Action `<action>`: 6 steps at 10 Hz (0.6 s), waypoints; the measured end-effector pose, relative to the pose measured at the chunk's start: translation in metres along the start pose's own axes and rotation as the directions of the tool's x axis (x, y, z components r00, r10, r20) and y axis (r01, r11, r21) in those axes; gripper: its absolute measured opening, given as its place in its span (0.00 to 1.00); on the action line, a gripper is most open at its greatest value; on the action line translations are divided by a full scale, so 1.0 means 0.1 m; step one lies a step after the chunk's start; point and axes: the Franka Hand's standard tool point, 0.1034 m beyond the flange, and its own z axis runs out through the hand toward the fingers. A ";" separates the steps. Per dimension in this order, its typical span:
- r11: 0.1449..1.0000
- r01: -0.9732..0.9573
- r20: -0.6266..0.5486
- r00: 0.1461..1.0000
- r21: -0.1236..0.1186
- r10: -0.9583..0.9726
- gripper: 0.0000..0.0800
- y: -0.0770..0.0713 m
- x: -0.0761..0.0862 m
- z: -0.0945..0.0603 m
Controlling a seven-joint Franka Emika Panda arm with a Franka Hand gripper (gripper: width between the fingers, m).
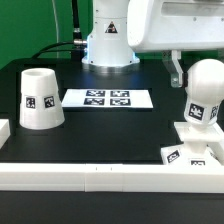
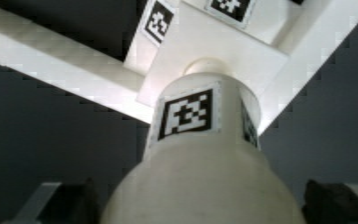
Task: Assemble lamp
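The rounded white bulb (image 1: pixel 206 95) stands upright on the flat square base (image 1: pixel 192 143) at the exterior view's right, a tag on its side. My gripper (image 1: pixel 203 70) hangs over it with its jaws closed on it. One finger (image 1: pixel 177 72) shows just left of the bulb. In the wrist view the bulb (image 2: pixel 202 130) fills the space between my two dark fingers (image 2: pixel 55 203), and the base (image 2: pixel 202 42) lies beyond it. The cone-shaped shade (image 1: pixel 40 98) stands alone at the exterior view's left.
The marker board (image 1: pixel 107 98) lies flat at the table's middle, in front of the arm's white pedestal (image 1: pixel 108 40). A long white border rail (image 1: pixel 100 176) runs along the front edge. A short white piece (image 1: pixel 4 128) sits at the far left.
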 end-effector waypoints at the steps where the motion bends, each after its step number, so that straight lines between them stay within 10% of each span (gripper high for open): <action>1: 1.000 0.000 -0.020 1.000 -0.006 0.000 0.71 0.00 0.00 0.00; 6: 1.000 -0.004 -0.030 1.000 -0.008 0.004 0.71 0.00 0.00 0.00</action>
